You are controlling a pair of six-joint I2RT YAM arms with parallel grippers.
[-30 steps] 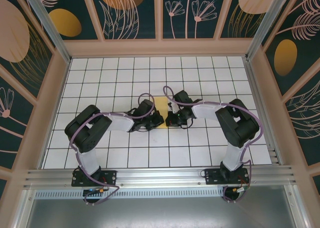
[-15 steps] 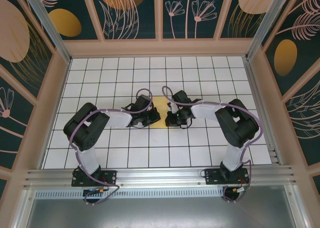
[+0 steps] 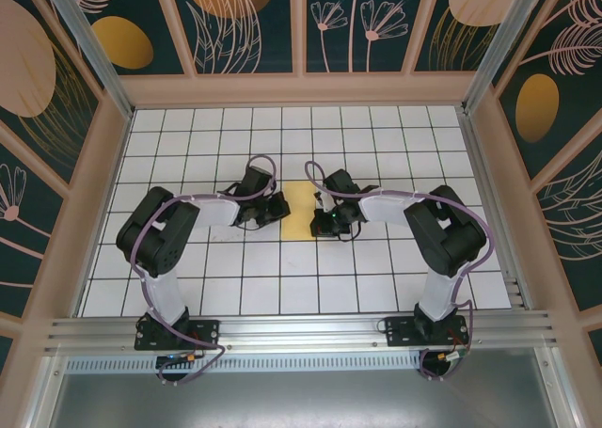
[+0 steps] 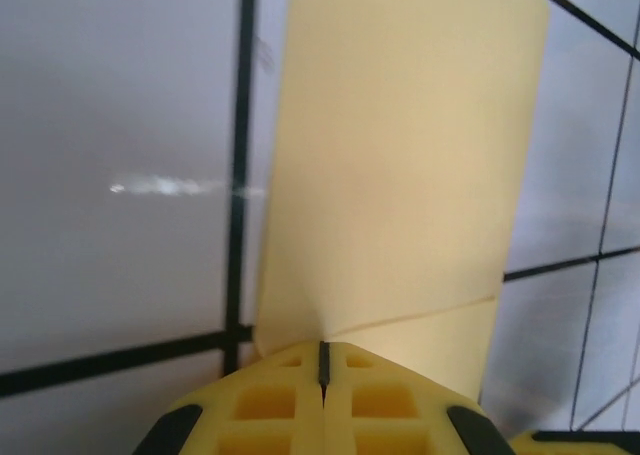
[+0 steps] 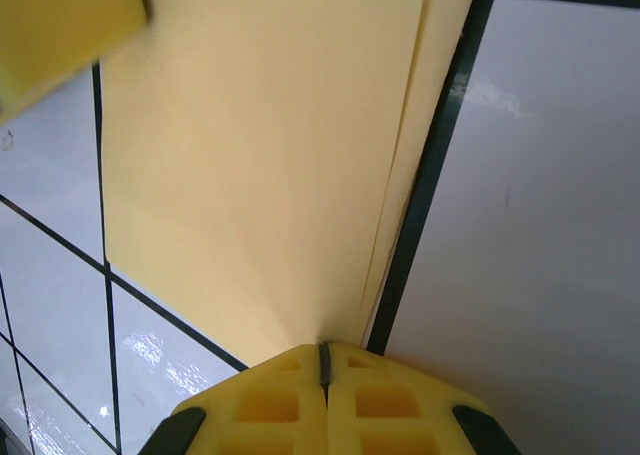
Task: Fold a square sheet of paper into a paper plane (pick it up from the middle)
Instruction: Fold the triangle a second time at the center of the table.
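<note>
The square sheet of paper (image 3: pixel 303 212) lies mid-table as a folded yellow rectangle. Two layers show in the left wrist view (image 4: pixel 400 155) and the right wrist view (image 5: pixel 260 155). My left gripper (image 3: pixel 280 209) is shut, with its yellow tips (image 4: pixel 323 360) touching the paper's left edge where the upper layer's edge meets them. My right gripper (image 3: pixel 322 225) is also shut, its tips (image 5: pixel 323 360) against the paper's edge beside a black grid line. I cannot tell whether either pinches the paper. There is no paper plane yet.
The white gridded table (image 3: pixel 235 277) is boxed in by tan-framed dark walls (image 3: pixel 301 89) at the back and both sides. An aluminium rail (image 3: pixel 301 329) runs along the near edge by the arm bases. My left gripper's blurred yellow finger shows at the right wrist view's top left.
My left gripper has slid left and slightly away, off the paper's middle to its left edge, uncovering more yellow. The right gripper has barely moved. Both stayed shut.
</note>
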